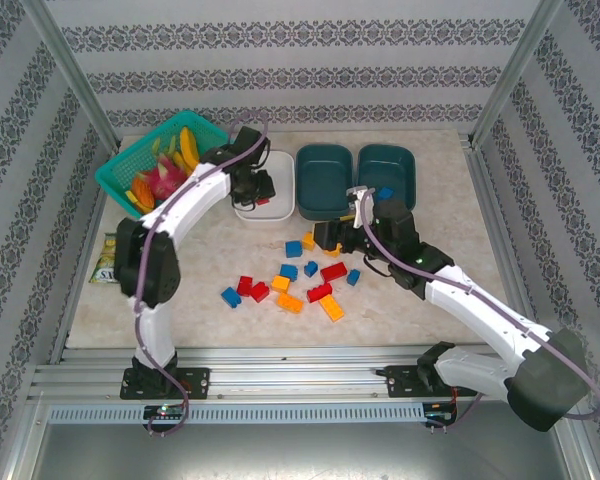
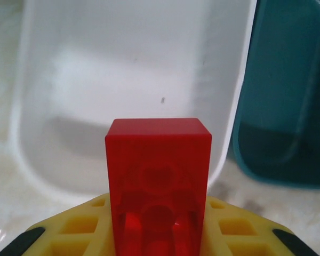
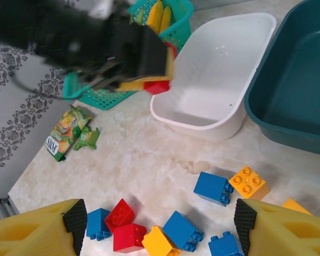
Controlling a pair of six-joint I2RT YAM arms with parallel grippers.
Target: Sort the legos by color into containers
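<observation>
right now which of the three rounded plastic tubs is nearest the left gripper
The white plastic tub, leftmost, beside the left gripper and its red brick; both dark teal tubs lie farther right.

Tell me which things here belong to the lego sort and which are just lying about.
Part of the job:
loose legos; red lego in the left gripper; white tub; middle teal tub; right teal tub, with a blue lego inside.

Just lying about:
teal basket with toy fruit; snack packet.
</observation>
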